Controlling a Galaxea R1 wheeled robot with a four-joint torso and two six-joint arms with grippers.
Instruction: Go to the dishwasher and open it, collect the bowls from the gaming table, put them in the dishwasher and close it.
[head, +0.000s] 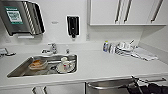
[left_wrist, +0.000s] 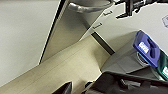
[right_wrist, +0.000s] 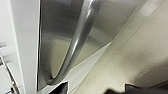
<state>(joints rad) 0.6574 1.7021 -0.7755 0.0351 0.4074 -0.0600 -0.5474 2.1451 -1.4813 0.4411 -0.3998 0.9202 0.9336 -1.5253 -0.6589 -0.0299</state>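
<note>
A white tabletop (head: 100, 65) spans the kitchen wall, its steel sink (head: 22, 68) holding crockery. Below its front edge sits the dishwasher (head: 110, 88), bar handle (right_wrist: 77, 42) close before the right hand (head: 136, 83); whether either hand is spread cannot be told.

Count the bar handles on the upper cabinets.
3: all on the white upper cabinets at top right, two close together, one farther right. More may lie beyond the frame.

White counter (head: 100, 63), steel sink (head: 20, 68), wall cabinets (head: 125, 12), white wall, beige floor (left_wrist: 62, 67).
</note>
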